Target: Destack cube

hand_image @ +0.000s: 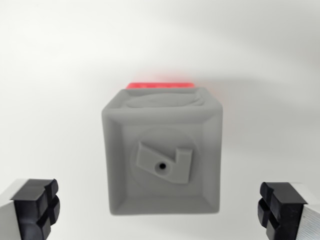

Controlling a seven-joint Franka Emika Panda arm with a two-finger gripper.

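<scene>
Red cube (161, 85) is almost fully hidden behind grey cube (162, 152); only a thin top strip is seen, blurred. Both fingers (36, 207) of the gripper (159, 210) are cut off by the frame's bottom corners. Contact between the two cubes cannot be confirmed.

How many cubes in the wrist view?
2. The grey cube fills the centre, between the open fingers. The red cube shows only as a strip past the grey cube's upper edge, mostly hidden. More could be hidden behind the grey one.
</scene>
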